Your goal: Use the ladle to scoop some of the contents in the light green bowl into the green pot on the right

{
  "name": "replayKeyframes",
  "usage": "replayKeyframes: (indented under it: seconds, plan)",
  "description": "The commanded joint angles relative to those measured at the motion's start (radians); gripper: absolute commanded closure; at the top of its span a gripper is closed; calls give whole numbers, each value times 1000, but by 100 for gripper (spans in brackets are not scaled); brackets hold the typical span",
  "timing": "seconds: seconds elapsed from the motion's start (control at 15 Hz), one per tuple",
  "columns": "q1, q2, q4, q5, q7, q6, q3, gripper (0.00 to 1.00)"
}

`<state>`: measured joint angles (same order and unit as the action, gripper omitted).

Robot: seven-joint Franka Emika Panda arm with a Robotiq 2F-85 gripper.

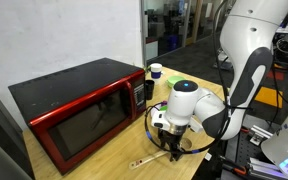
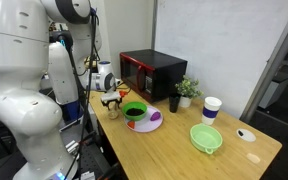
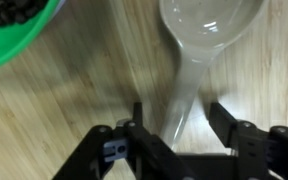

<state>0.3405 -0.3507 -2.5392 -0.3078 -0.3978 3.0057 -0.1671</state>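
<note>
The ladle [image 3: 206, 30], pale with a round scoop, lies flat on the wooden table, and its thin handle runs down between my fingers. My gripper [image 3: 180, 112] straddles that handle with a gap on each side, so it is open and grips nothing. The green pot [image 3: 9, 42], dark inside, sits just left of the scoop. In an exterior view the green pot [image 2: 134, 112] stands on a white plate beside my gripper [image 2: 111, 101], and the light green bowl [image 2: 206, 138] sits farther along the table. In an exterior view my gripper [image 1: 172, 146] hangs low over the ladle [image 1: 144, 161].
A red microwave [image 1: 79, 110] fills the back of the table. A white cup with a blue band [image 1: 155, 71], a black cup [image 2: 174, 102] and a small plant [image 2: 187, 89] stand near it. The table edge [image 2: 114, 150] runs close to the pot.
</note>
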Motion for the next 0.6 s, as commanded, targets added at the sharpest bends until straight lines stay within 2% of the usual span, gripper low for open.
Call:
replayKeyframes:
  seconds: [0.0,0.33,0.4,0.47,0.53]
  plan:
    - [18,-14,10,-15,9,27,21,61]
    - [27,-1,6,-13,0,27,13,97]
    - [23,1,4,-10,-7,26,8,99]
    - [22,3,3,-10,-8,26,8,94]
    - [18,5,-2,-8,-10,31,4,94]
